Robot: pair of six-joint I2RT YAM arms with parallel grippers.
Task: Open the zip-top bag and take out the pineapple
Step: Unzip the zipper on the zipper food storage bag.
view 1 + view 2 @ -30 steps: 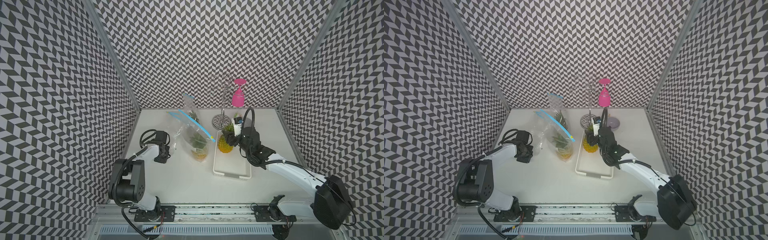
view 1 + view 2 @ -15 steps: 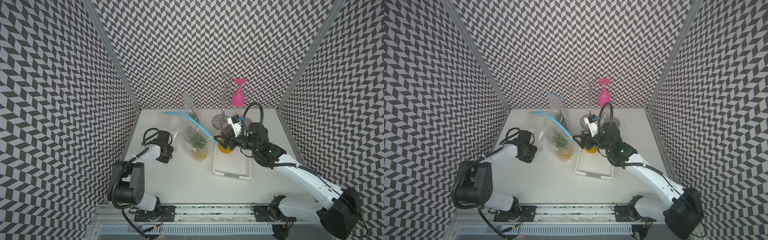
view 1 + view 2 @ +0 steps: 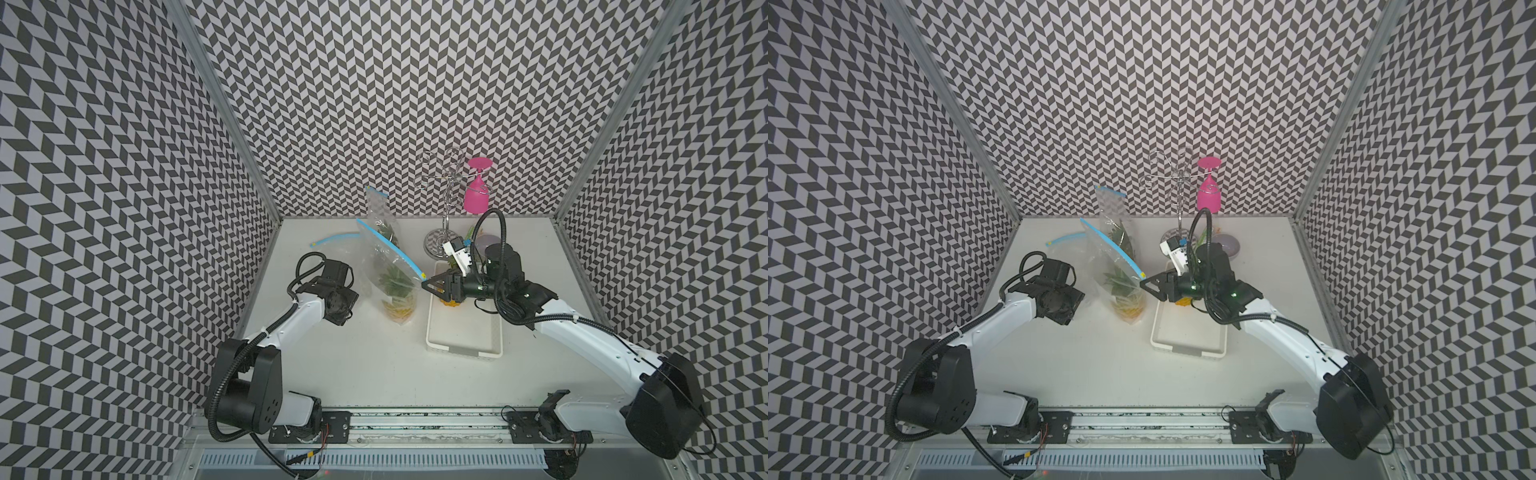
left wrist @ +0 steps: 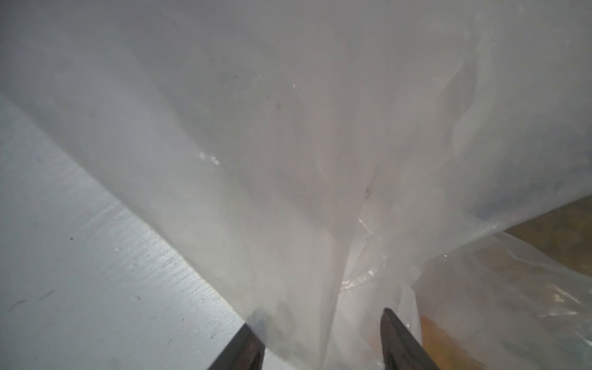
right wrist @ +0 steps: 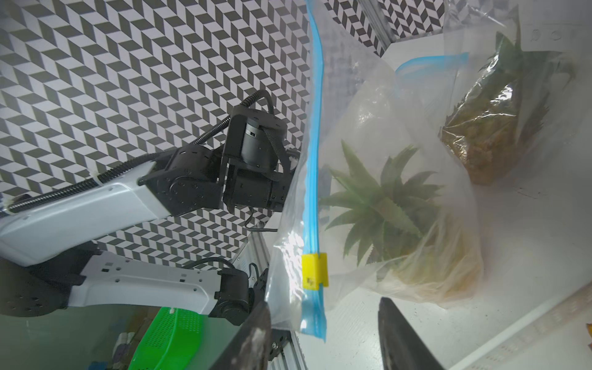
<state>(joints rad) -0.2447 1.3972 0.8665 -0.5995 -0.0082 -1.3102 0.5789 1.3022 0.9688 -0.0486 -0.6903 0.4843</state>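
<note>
Clear zip-top plastic bag (image 3: 388,274) with blue zip strip (image 5: 312,160) and yellow slider (image 5: 315,270): upright near mid-table, just beside white plastic tray (image 3: 461,353) on the left arm's side. Green-crowned yellow pineapple (image 5: 400,224) inside. Mouth zipped shut, the strip's two halves together.

Right gripper (image 5: 323,304): fingers spread either side of the strip's slider end, not clamped on it. Left gripper (image 4: 320,323): at the bag's opposite flank, fingers spread, loose film between them.

Second bagged pineapple (image 3: 384,226) behind, nearer the back wall.

Matte white tabletop (image 3: 374,365), faintly scuffed. Black-and-white chevron walls (image 3: 374,83) on three sides, aluminium posts at the corners. Wire glass rack (image 3: 446,208) at the rear, pink goblet (image 3: 476,195) hung upside down on it.
</note>
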